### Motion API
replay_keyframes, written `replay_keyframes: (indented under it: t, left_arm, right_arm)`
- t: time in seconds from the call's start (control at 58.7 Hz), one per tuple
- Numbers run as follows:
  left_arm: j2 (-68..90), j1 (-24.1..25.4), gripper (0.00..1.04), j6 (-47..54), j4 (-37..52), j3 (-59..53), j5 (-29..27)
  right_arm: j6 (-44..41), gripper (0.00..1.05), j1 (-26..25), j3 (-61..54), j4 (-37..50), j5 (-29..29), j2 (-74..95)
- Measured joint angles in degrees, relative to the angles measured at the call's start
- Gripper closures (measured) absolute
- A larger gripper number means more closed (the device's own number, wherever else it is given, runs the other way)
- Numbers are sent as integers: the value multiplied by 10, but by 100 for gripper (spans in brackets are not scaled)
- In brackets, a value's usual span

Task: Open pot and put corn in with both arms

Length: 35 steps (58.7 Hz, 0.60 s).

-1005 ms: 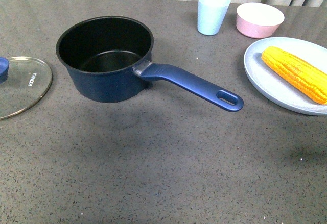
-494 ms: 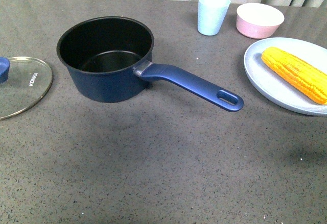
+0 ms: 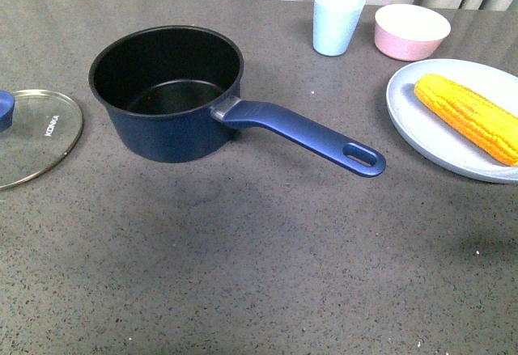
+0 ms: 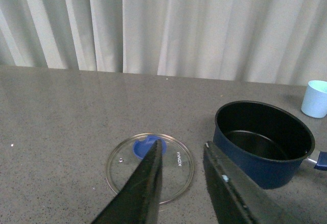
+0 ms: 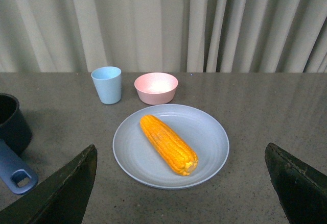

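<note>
At the far left the glass lid (image 3: 36,137) lies flat on the grey table (image 3: 259,274), with its blue knob (image 3: 4,109) cut off by the frame edge. The left gripper (image 4: 182,147) hangs above that lid, jaws a little apart and holding nothing. Next is the navy pot (image 3: 166,124), uncovered, its long handle (image 3: 299,133) pointing right. Behind stand a light blue cup (image 3: 337,20) and a pink bowl (image 3: 411,31). The corn (image 3: 468,116) lies on a pale blue plate (image 3: 413,120) at the right. The right gripper (image 5: 180,173) hovers before it, spread wide and empty.

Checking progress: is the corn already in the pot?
No, the corn lies on the plate, and the pot is empty.
</note>
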Motion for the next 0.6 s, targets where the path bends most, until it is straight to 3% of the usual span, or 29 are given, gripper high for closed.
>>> replay_keyframes:
  t: [0.034,0.119,0.187,0.375,0.596]
  left_arm:
    - [0,0,59,0,0,0,0]
    - [0,0,45,0,0,0,0]
    - [0,0,34,0,0,0,0]
    - [0,0,7,1,0,0,0]
    - [0,0,9,2,0,0,0]
  right_arm:
    - [6,9,-2,4,-10,-10,7]
    - [19,9,-48,82,-191,-105,129]
    - [13,9,-82,117,-244,-138,215]
    - [-55,9,-163,174,-135,-183,389]
    - [-149,9,-174,261,26,-189,622]
